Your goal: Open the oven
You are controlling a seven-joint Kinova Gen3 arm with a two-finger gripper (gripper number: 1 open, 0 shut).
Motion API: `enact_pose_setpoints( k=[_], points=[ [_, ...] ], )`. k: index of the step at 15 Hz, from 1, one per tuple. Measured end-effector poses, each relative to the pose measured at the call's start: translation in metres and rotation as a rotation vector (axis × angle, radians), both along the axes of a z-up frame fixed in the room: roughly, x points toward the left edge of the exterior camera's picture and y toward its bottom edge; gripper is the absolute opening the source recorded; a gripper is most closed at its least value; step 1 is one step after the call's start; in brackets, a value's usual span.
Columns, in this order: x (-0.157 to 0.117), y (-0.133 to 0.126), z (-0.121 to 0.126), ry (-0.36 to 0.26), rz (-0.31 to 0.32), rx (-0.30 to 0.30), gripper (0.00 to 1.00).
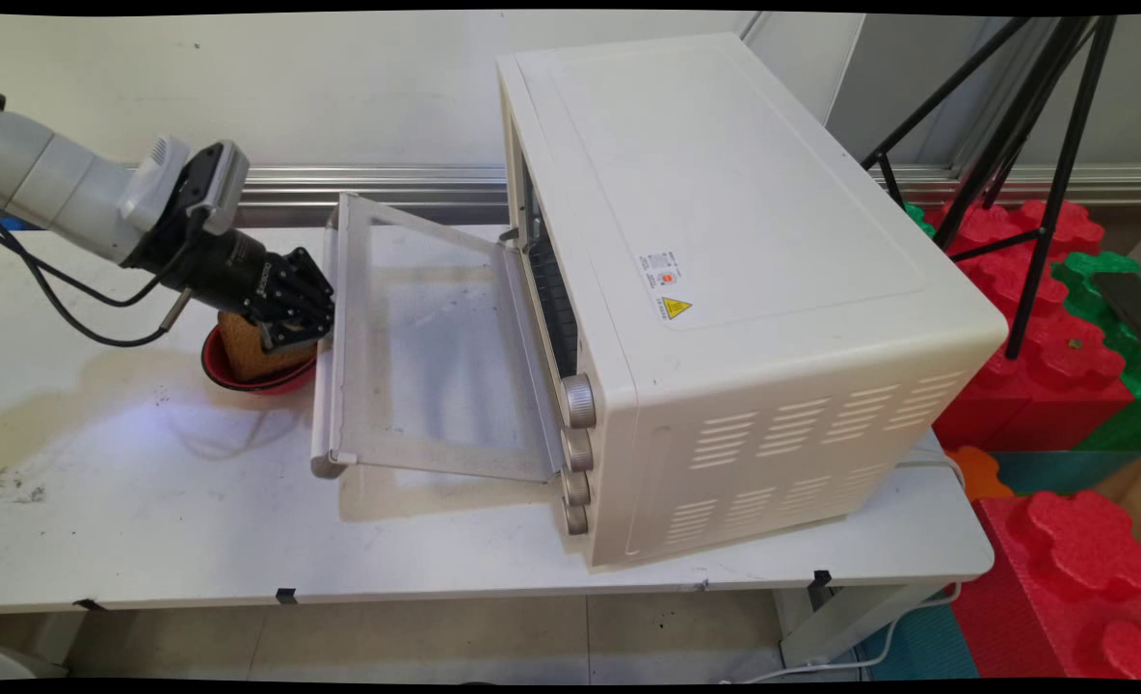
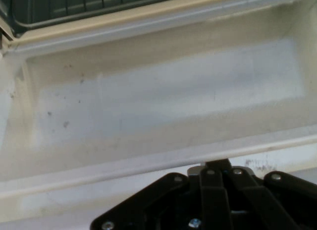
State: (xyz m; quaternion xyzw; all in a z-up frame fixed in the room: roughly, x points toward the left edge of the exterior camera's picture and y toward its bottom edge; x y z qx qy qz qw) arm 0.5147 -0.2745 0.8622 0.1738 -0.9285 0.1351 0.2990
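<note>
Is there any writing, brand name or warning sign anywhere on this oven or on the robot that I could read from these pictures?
Nothing can be read word for word.
Yellow warning triangle sticker on the top of the oven: a sign only, its symbol too small to make out.
Small white label with a red mark just above the triangle: print too small to read.
White lettering on the black wrist of the gripper: too small to read.
Hand view: no text.

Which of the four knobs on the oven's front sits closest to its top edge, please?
The largest knob, at the upper end of the column, just beside the open door; the other three line up below it.
</note>
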Motion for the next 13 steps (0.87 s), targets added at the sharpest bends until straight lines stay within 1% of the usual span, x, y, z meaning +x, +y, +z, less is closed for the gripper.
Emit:
enact_pose_setpoints(
  k=[3,4,5,7,10,13],
  points=[
    [0.006,0.002,-0.008,-0.014,-0.006,0.007,0.0],
    [0.008,0.003,-0.009,-0.018,-0.007,0.008,0.0],
    [0.011,-0.002,-0.011,-0.022,-0.017,0.01,0.0],
    [0.015,0.001,-0.012,-0.026,-0.016,0.012,0.0],
    [0.018,0.004,-0.008,-0.026,-0.016,0.012,0.0],
    [0.02,0.011,0.0,-0.019,-0.008,0.009,0.0]
  ],
)
